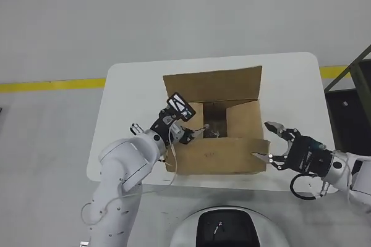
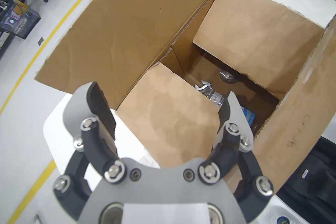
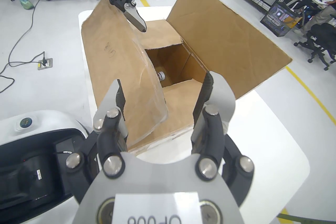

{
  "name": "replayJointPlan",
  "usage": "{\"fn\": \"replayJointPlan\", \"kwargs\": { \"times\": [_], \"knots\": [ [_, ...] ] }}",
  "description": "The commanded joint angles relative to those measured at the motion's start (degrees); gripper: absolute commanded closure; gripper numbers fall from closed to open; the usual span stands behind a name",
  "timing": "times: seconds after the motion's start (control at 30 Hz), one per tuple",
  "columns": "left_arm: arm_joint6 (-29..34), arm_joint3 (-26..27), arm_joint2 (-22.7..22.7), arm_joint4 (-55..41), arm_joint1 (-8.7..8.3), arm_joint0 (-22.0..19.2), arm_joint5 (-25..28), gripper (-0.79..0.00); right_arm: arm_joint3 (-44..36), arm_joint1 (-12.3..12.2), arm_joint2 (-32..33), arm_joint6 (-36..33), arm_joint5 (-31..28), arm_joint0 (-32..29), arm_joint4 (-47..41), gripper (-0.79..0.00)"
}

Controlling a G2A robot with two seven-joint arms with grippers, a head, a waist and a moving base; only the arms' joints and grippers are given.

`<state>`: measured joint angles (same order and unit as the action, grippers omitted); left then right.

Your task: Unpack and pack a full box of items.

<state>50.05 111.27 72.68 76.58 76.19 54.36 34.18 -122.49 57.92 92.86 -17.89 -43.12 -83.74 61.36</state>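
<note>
An open cardboard box (image 1: 211, 84) stands on the white table (image 1: 128, 99) with its flaps spread. Inside lie a silver packet (image 2: 210, 93), a round metal part (image 2: 227, 76) and something blue (image 2: 248, 114). My left gripper (image 1: 184, 120) is open at the box's left end, and the short end flap (image 2: 170, 114) rises between its fingers (image 2: 95, 101). It also shows as the left gripper (image 3: 151, 3) over the box's far end. My right gripper (image 1: 266, 141) is open at the right end, its fingers (image 3: 218, 93) astride the near end flap (image 3: 181, 96).
The long far flap (image 3: 228, 30) leans outward over the table's back half. A clear plastic strip (image 3: 151, 93) clings to the front flap. A dark metal rack (image 1: 358, 80) stands right of the table. Bare table (image 3: 262, 135) lies beside the box.
</note>
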Motion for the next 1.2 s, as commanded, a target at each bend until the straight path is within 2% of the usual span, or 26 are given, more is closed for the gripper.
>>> {"fn": "replayJointPlan", "kwargs": {
  "times": [0.0, 0.07, 0.2, 0.3, 0.4, 0.5, 0.53, 0.63, 0.73, 0.87, 1.17],
  "knots": [
    [0.0, 0.3, 0.2, -0.8, -0.14, 0.3, 0.0, -0.785, 0.5, -0.1, 0.1, -1.1, -0.2, 0.3, -3.6, -0.234],
    [0.1, 0.9, 0.4, -1.6, -0.30, 0.5, 0.3, -0.785, 1.3, -0.2, 0.0, -2.9, -0.8, 0.4, -6.8, -0.209],
    [0.3, 1.4, 0.7, -2.4, -0.60, 0.7, 0.6, -0.785, 3.3, -0.6, 0.0, -8.3, -0.6, 1.1, -15.4, -0.345],
    [0.1, 1.4, 0.7, -3.1, -0.80, 0.5, 0.8, -0.785, 4.5, -0.9, 0.0, -11.9, -0.2, 1.7, -21.6, -0.332],
    [0.0, 1.3, 0.8, -3.6, -0.99, 0.3, 0.8, -0.785, 5.8, -1.3, -0.5, -16.7, -0.1, 2.3, -26.7, -0.265],
    [-0.2, 1.4, 0.7, -3.9, -1.19, 0.2, 0.9, -0.785, 7.0, -1.7, -0.9, -20.5, -0.1, 3.4, -31.4, -0.092],
    [-0.2, 1.4, 0.7, -3.9, -1.25, 0.2, 0.9, -0.785, 7.3, -1.9, -1.3, -21.8, -0.4, 3.5, -32.7, 0.000],
    [-0.6, 1.4, 0.5, -4.4, -1.43, 0.2, 0.9, -0.785, 7.0, -2.3, -1.5, -24.8, -1.6, 4.5, -33.6, 0.000],
    [-0.7, 1.7, 0.6, -4.9, -1.62, 0.0, 1.0, -0.785, 5.8, -2.5, -1.4, -25.1, -2.9, 4.9, -32.2, 0.000],
    [-0.6, 2.3, 1.0, -6.0, -1.92, -0.1, 1.2, -0.785, 2.8, -2.7, -0.5, -22.9, -5.1, 5.0, -25.1, 0.000],
    [1.0, 2.6, 1.3, -6.3, -2.62, -1.5, 1.9, -0.785, -3.9, -2.2, 1.5, -7.0, -5.1, 1.6, -2.6, 0.000]
  ]
}}
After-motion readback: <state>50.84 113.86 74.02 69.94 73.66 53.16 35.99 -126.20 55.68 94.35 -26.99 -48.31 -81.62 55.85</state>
